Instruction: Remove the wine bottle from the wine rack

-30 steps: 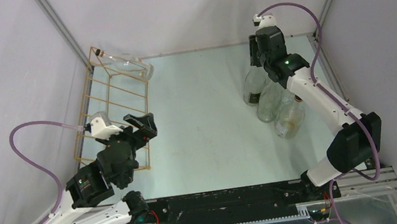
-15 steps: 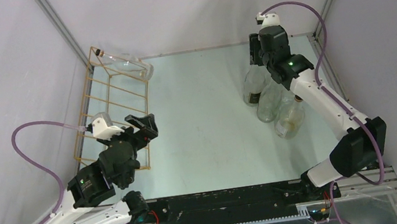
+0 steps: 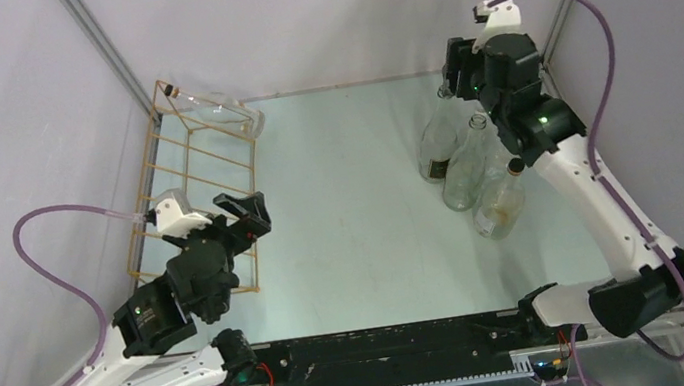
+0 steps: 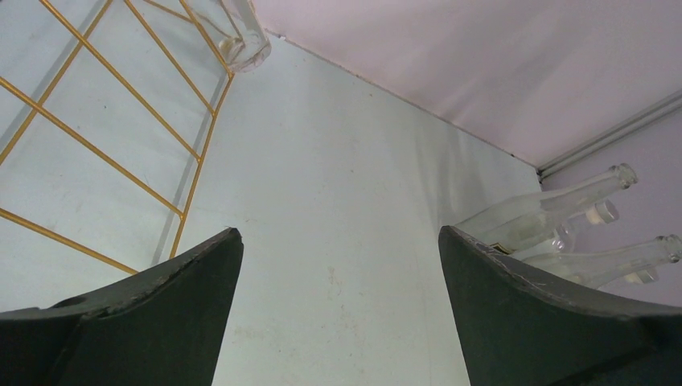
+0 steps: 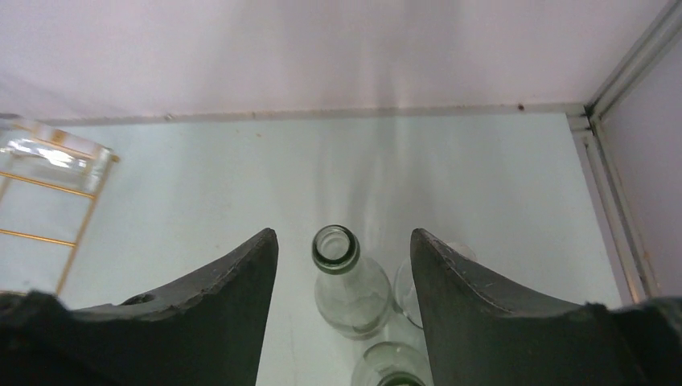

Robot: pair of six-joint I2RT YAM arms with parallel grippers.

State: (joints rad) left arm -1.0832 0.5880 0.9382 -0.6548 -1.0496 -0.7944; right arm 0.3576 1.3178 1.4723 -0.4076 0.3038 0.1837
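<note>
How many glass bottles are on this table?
5. One bottle lies at the rack's far end; four bottles stand clustered on the right, near the right gripper. The left arm could hide another.

Four clear glass bottles (image 3: 465, 176) stand upright, bunched close together, at the far right of the pale green table (image 3: 349, 202). Plain lilac walls (image 3: 333, 12) close off the far side.

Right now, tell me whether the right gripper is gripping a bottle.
No: the right gripper is open, and neither finger touches the upright bottle standing between them.
</note>
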